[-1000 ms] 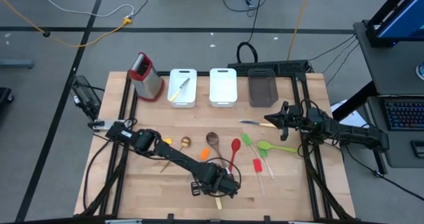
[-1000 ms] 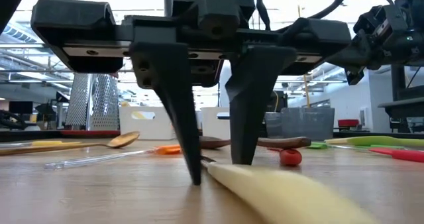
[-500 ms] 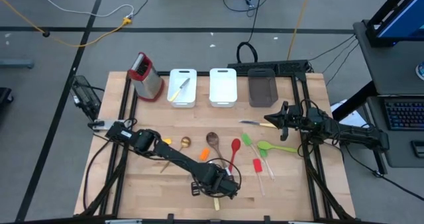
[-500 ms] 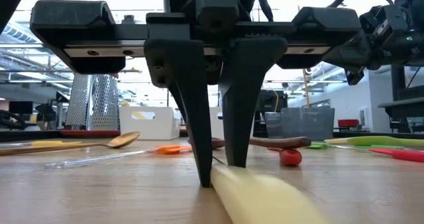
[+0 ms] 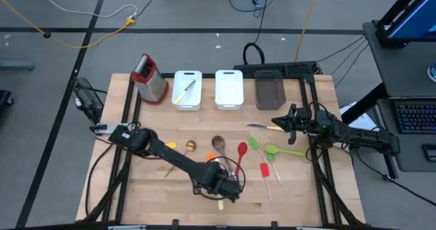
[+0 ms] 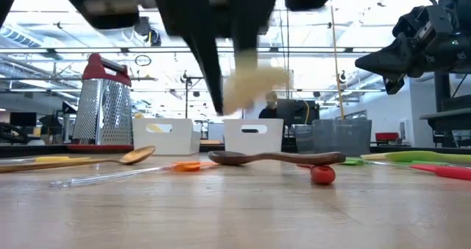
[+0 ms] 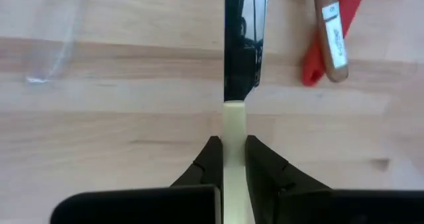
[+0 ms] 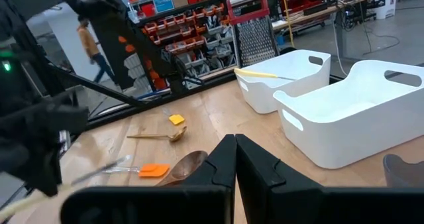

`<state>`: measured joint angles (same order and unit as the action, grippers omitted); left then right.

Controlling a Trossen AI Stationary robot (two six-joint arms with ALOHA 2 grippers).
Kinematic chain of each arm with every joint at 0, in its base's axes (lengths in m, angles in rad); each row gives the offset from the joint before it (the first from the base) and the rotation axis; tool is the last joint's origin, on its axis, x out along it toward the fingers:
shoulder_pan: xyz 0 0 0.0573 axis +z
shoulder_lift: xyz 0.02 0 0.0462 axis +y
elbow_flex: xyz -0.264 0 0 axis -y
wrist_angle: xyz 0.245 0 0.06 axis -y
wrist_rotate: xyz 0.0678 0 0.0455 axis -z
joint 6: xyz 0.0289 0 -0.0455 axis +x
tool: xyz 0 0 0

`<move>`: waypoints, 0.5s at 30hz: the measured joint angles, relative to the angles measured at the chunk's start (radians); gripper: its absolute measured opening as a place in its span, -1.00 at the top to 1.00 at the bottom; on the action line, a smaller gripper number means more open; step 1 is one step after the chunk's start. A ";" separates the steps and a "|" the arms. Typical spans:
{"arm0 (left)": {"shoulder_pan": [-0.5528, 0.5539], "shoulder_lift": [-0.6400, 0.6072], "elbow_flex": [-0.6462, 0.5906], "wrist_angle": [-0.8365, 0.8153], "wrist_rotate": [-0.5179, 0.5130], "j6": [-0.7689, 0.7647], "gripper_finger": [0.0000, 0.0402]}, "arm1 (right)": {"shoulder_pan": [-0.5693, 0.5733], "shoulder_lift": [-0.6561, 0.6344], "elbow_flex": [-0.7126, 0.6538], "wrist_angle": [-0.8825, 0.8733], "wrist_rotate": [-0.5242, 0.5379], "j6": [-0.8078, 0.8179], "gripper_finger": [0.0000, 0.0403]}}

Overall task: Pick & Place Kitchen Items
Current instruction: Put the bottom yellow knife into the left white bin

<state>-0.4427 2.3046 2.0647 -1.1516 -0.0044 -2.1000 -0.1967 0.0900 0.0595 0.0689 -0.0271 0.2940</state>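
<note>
Left gripper (image 7: 233, 159) clamped on the pale handle of a knife (image 7: 242, 42), held clear of the table near its front edge; blade runs straight out ahead of the fingers. Red spoon (image 5: 241, 153) and wooden spoon (image 5: 219, 144) lie just beyond. Farther back, the left white bin (image 5: 187, 89), already holding one pale-handled knife, sits up and slightly left of the gripper: likely the drop point, and this arm is nearer. Right gripper (image 5: 281, 123) shut, empty, hanging by the table's right side. A small white label shows on a spoon handle; unreadable.
</note>
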 joint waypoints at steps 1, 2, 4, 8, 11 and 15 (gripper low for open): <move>-0.001 -0.014 -0.001 -0.005 -0.011 0.003 0.87 | 0.000 0.000 0.000 0.001 0.000 0.000 0.98; -0.001 -0.028 -0.001 -0.008 -0.015 0.005 0.87 | 0.000 0.000 0.000 0.001 0.000 0.000 0.98; -0.001 -0.063 -0.001 -0.005 -0.027 0.018 0.87 | 0.000 0.000 0.000 0.001 0.000 0.000 0.98; -0.005 -0.130 0.000 0.001 -0.031 0.039 0.87 | 0.000 0.000 0.000 0.001 0.000 0.000 0.98; -0.013 -0.173 0.000 -0.002 -0.026 0.042 0.87 | 0.000 0.000 0.000 0.001 0.000 0.000 0.98; -0.025 -0.225 0.002 0.001 -0.023 0.024 0.87 | 0.000 0.000 0.000 0.001 0.000 0.000 0.98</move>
<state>-0.4679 2.0800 2.0670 -1.1503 -0.0277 -2.0761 -0.1967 0.0898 0.0594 0.0697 -0.0269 0.2942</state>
